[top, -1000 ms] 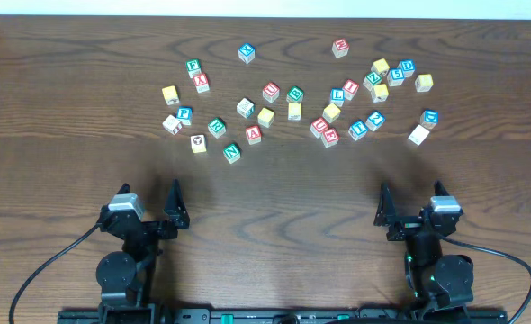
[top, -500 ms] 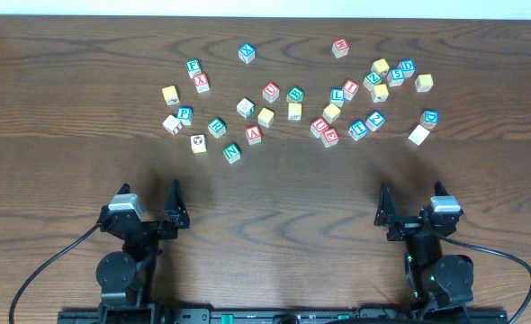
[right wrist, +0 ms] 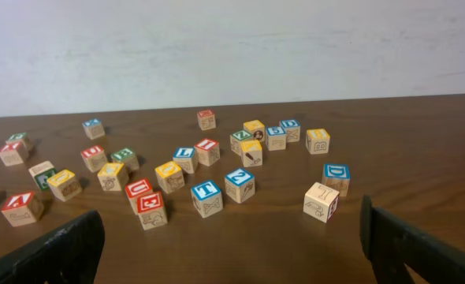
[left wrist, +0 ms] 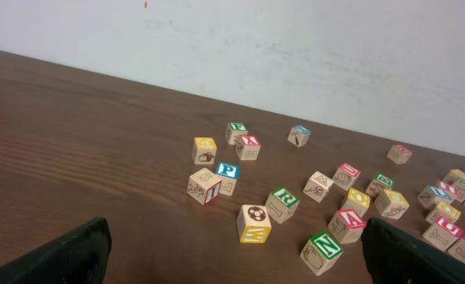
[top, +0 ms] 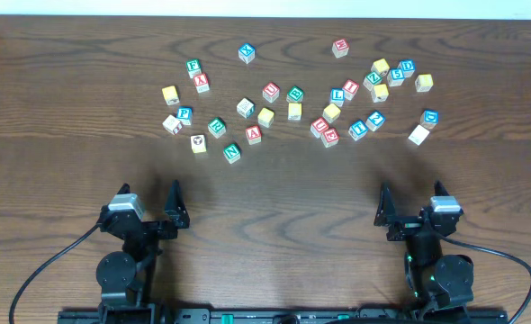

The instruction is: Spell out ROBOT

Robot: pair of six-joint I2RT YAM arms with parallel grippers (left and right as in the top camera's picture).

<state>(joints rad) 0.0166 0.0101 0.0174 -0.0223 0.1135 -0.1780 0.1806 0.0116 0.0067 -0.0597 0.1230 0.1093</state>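
Observation:
Several wooden letter blocks lie scattered over the far half of the table. They include a green R block [top: 216,127] [left wrist: 283,203], a red O block [top: 271,91] [right wrist: 92,156], a green B block [top: 294,94] and a blue T block [top: 358,130] [right wrist: 206,197]. My left gripper [top: 148,196] [left wrist: 232,268] is open and empty near the front left. My right gripper [top: 412,198] [right wrist: 232,264] is open and empty near the front right. Both are well short of the blocks.
Other blocks nearest the left gripper are a green N [left wrist: 321,251], a yellow W [left wrist: 254,223] and a red A [left wrist: 348,223]. Nearest the right gripper are a red E [right wrist: 150,208], a blue 2 [right wrist: 239,184] and a plain-topped block [right wrist: 321,201]. A white wall stands behind the table.

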